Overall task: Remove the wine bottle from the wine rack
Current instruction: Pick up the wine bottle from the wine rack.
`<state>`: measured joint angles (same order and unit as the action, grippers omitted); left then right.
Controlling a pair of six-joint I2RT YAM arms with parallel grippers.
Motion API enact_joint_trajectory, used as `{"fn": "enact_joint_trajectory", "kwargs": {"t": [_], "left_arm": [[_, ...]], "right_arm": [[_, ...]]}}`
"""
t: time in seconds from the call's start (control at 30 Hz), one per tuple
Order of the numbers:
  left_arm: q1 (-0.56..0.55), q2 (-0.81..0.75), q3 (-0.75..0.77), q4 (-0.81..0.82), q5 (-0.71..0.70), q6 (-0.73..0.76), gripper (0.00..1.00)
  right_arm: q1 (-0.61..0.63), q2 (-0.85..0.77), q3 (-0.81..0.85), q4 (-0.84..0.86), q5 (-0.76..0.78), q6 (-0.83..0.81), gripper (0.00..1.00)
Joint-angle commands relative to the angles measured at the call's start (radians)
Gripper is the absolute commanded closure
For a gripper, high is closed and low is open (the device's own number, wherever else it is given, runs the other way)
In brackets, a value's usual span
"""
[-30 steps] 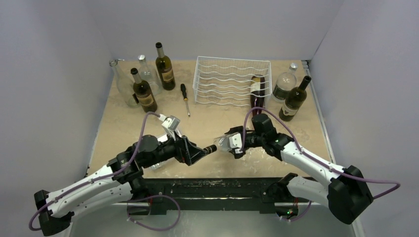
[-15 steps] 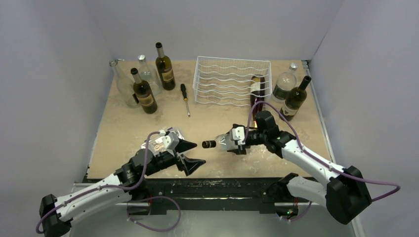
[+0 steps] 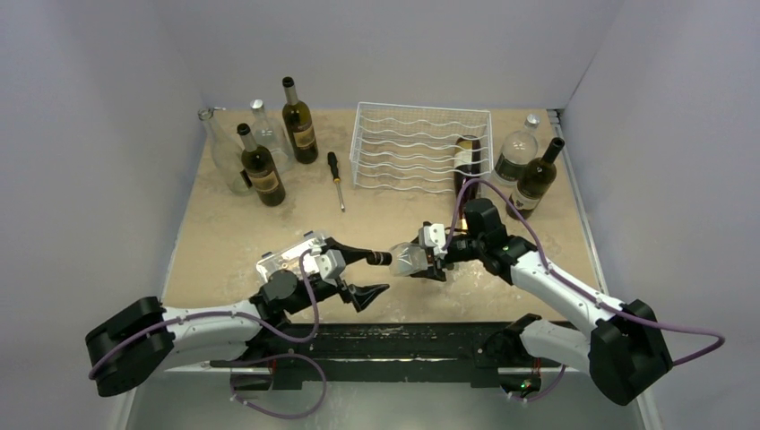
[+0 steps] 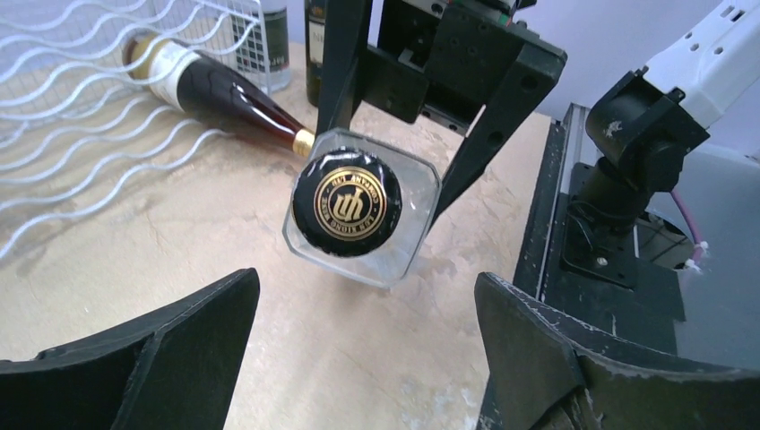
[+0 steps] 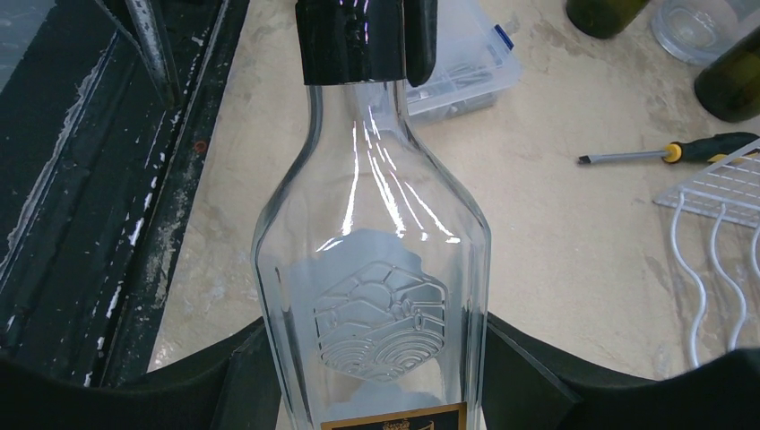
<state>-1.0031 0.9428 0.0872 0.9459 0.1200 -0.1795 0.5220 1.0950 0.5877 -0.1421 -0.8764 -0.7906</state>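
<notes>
My right gripper (image 3: pixel 415 262) is shut on the body of a clear square glass bottle (image 5: pixel 376 269), holding it level above the table. The bottle's black cap (image 3: pixel 381 259) points left. My left gripper (image 3: pixel 380 272) stands open facing that cap (image 4: pixel 348 203), which hangs just ahead of its spread fingers (image 4: pixel 179 349), apart from them. The white wire wine rack (image 3: pixel 403 148) stands at the back. A dark wine bottle (image 3: pixel 466 166) lies in its right end, neck towards me (image 4: pixel 215 94).
Several upright bottles stand at the back left (image 3: pixel 260 166) and two at the right of the rack (image 3: pixel 536 179). A screwdriver (image 3: pixel 336 179) lies left of the rack. A clear plastic box (image 3: pixel 291 260) sits under my left arm. A black rail (image 3: pixel 403 340) edges the table front.
The left arm has sunk, and its open gripper has turned. The right gripper has turned the bottle slightly.
</notes>
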Motion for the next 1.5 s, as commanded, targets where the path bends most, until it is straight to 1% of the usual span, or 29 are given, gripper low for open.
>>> {"fn": "enact_joint_trajectory", "kwargs": {"t": [0.0,0.1,0.13,0.3,0.53,0.83,0.9,0.97,1.0,1.03,1.1,1.23,1.3,1.33,1.37,1.47], "left_arm": [[-0.005,0.096,-0.014,0.355,0.005,0.104,0.10],[-0.005,0.174,-0.009,0.469,0.008,0.110,0.11],[-0.005,0.192,-0.001,0.474,0.011,0.105,0.12],[-0.005,0.243,0.042,0.478,0.047,0.086,0.22],[-0.005,0.250,0.065,0.478,0.057,0.063,0.39],[-0.005,0.278,0.081,0.478,0.079,0.038,0.57],[-0.006,0.280,0.085,0.478,0.080,0.038,0.64],[-0.005,0.281,0.088,0.478,0.077,0.036,0.79],[-0.005,0.281,0.090,0.478,0.076,0.034,0.92],[-0.005,0.279,0.092,0.478,0.076,0.032,1.00],[-0.005,0.271,0.093,0.478,0.073,0.020,1.00],[-0.005,0.224,0.099,0.450,0.060,-0.009,1.00],[-0.005,0.188,0.111,0.386,0.053,-0.024,1.00],[-0.005,0.153,0.121,0.343,0.049,-0.028,1.00],[-0.005,0.125,0.136,0.297,0.043,-0.033,1.00],[-0.005,0.038,0.173,0.110,0.008,-0.038,1.00]], "right_arm": [[-0.005,-0.009,0.064,0.089,-0.068,0.012,0.96],[-0.005,-0.009,0.064,0.086,-0.071,0.008,0.96],[-0.005,-0.010,0.065,0.084,-0.073,0.007,0.96],[-0.006,-0.009,0.064,0.079,-0.076,0.002,0.96],[-0.007,-0.009,0.065,0.078,-0.081,0.001,0.96],[-0.012,-0.014,0.065,0.073,-0.081,-0.002,0.96],[-0.013,-0.015,0.064,0.072,-0.081,-0.002,0.96],[-0.014,-0.015,0.065,0.069,-0.080,-0.005,0.95],[-0.014,-0.015,0.064,0.066,-0.076,-0.004,0.94],[-0.015,-0.014,0.063,0.063,-0.072,-0.006,0.91],[-0.016,-0.013,0.059,0.061,-0.060,-0.005,0.76],[-0.017,-0.019,0.051,0.052,-0.062,-0.012,0.33],[-0.017,-0.025,0.052,0.044,-0.059,-0.013,0.16],[-0.016,-0.031,0.054,0.040,-0.056,-0.009,0.04],[-0.016,-0.036,0.059,0.035,-0.054,-0.004,0.01],[-0.025,-0.049,0.094,-0.018,-0.069,-0.008,0.01]]}}
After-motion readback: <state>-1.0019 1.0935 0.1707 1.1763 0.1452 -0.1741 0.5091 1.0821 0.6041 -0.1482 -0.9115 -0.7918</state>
